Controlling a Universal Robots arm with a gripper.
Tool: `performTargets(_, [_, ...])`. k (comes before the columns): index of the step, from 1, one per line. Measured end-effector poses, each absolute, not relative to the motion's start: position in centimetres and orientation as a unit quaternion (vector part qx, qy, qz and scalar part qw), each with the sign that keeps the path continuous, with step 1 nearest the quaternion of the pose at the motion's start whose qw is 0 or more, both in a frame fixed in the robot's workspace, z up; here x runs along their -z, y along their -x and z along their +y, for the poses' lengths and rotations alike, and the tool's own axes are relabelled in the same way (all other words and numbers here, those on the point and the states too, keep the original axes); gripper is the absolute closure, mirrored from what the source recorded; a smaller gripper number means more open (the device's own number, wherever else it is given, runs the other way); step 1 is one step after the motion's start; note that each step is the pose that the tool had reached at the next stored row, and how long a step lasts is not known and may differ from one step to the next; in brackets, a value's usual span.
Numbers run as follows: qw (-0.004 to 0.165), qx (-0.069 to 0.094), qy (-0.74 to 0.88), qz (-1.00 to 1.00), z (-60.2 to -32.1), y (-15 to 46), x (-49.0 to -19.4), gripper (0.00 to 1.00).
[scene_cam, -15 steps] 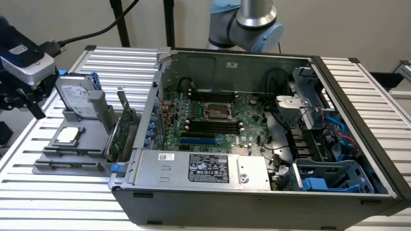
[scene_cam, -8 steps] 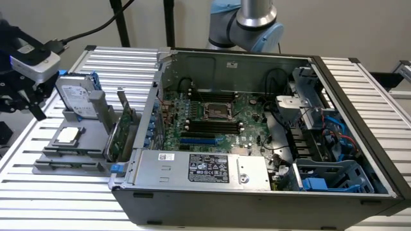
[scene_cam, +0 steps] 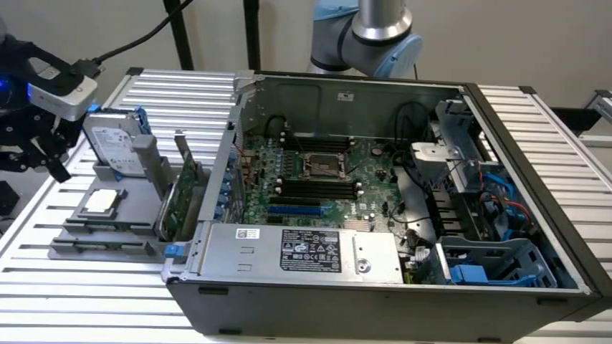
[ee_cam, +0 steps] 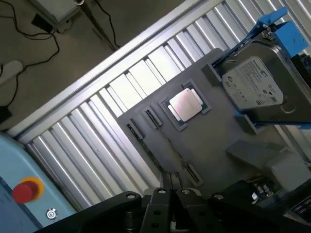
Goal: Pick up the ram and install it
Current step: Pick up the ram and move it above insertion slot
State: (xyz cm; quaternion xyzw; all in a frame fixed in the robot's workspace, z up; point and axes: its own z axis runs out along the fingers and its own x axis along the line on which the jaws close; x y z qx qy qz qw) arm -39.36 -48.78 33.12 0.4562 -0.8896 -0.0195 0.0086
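Hovering over the grey plastic parts holder (scene_cam: 72, 247) on the slatted worktop (scene_cam: 86, 301), the black pincer (ee_cam: 170, 183) may be open or closed, I cannot tell. The ram perhaps stands edge-on in the slot below; a skewed descent could jam it or clip the square silver processor (ee_cam: 185, 104).

Silver arm tube (scene_cam: 380, 16) with pale-blue joint caps (scene_cam: 408, 51), black gripper (ee_cam: 170, 181) built of angular linkage plates with round pivot bolts (ee_cam: 130, 196), grey-white camera box (scene_cam: 59, 86) on the wrist, black cable (scene_cam: 134, 41) plugged in
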Motion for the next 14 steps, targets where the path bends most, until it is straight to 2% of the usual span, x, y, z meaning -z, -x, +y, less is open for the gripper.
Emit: performTargets(14, [0.011, 0.018, -0.565, -0.825, -48.8, 39.4, -32.0, 1.0])
